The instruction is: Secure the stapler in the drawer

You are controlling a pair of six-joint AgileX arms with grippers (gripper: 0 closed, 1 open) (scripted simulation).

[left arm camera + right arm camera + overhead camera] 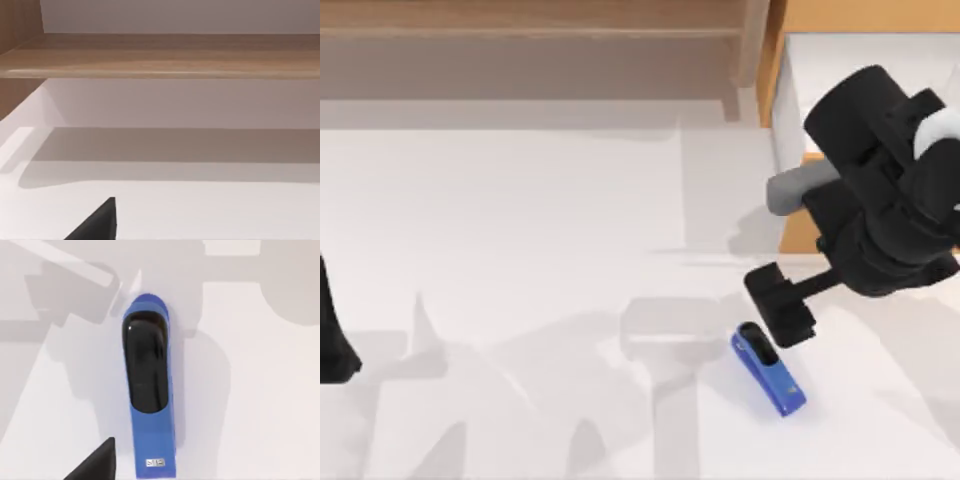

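Black bulk of the right arm hides much of the light orange-brown wooden drawer [790,60] with its white inside. The right claw [780,305] hangs just above the small bright blue stapler [768,368] with black rounded top, lying flat on the white counter [520,250]; whether its fingers are spread, I cannot tell. The left arm sits parked at the counter's left edge.

The small blue stapler with a black top [769,371] lay flat on the white table [520,260], just below the right gripper [781,304]. The light wooden drawer with white inside [790,225] stood behind that gripper. The left arm [334,330] was parked at the table's left edge.
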